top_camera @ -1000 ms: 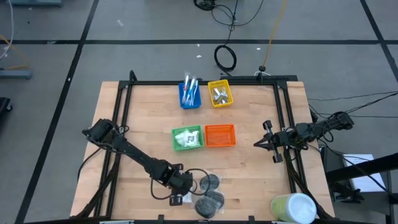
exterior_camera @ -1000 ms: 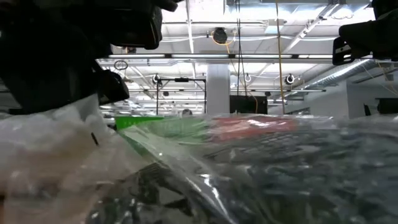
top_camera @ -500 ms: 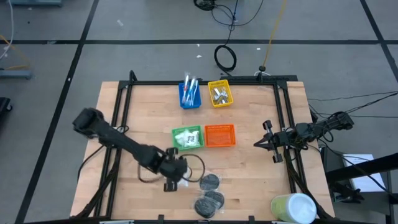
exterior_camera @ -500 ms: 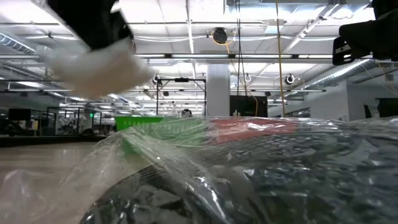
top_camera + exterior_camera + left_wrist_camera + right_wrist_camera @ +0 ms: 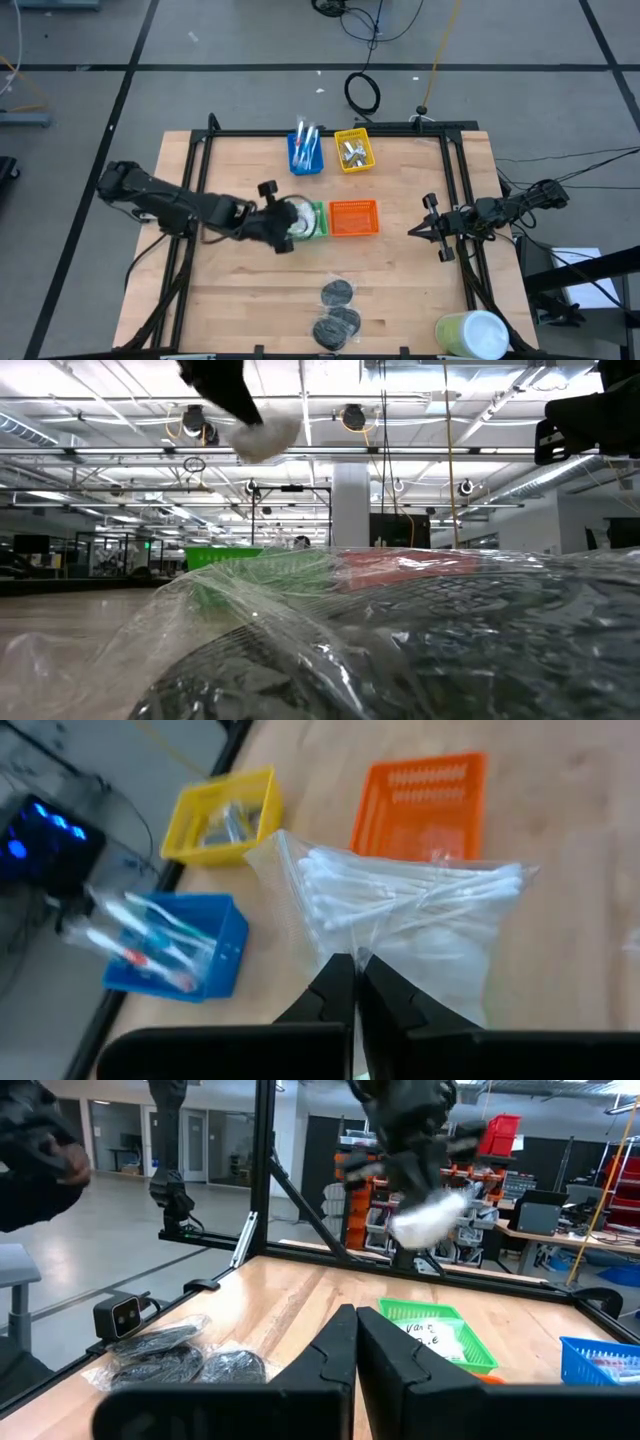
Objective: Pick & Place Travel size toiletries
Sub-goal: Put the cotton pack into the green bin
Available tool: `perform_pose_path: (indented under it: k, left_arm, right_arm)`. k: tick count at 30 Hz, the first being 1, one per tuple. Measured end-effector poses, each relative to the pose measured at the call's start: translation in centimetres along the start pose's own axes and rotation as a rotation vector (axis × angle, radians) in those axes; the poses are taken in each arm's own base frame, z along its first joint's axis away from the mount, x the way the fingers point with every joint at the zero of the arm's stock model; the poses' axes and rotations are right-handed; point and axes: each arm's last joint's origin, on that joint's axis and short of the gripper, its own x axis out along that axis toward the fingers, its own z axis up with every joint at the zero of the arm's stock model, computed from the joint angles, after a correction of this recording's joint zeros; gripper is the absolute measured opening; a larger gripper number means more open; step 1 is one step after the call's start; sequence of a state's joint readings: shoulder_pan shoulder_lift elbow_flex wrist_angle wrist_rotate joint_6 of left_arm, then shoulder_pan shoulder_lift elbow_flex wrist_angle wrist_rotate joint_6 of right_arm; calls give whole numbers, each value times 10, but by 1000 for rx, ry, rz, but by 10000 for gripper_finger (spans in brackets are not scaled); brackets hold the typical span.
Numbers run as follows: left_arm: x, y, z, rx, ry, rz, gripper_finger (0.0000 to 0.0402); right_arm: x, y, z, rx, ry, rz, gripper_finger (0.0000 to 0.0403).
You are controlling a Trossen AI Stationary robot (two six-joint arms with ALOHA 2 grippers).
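- My left hand [image 5: 283,222] has moved from beside the black discs [image 5: 336,313] up over the green bin [image 5: 316,222], clamped shut on a clear bag of cotton swabs [image 5: 420,925].
- My right hand [image 5: 428,231] rests closed, well apart.
- Count: four bins; three discs on the table.

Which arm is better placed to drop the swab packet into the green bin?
The left. Its tool is shut on the swab packet and hangs over the green bin. The right tool waits shut and empty near the table's right edge.
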State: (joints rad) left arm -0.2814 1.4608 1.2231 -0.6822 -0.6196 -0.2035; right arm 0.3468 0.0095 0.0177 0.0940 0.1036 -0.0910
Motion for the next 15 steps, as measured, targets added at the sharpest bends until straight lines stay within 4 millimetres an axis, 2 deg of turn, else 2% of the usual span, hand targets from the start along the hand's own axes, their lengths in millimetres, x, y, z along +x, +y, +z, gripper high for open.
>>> perform_pose_path:
  k: [5,9,15]
  left_arm:
    - [41,13,-23,-38,118,-32,3]
    - [66,18,-46,-114,127,-108,2]
    - [81,19,-63,-174,131,-190,1]
  right_arm:
    - [0,0,0,0,0,0,0]
    - [0,0,0,0,0,0,0]
    - [0,0,0,0,-1,0,0]
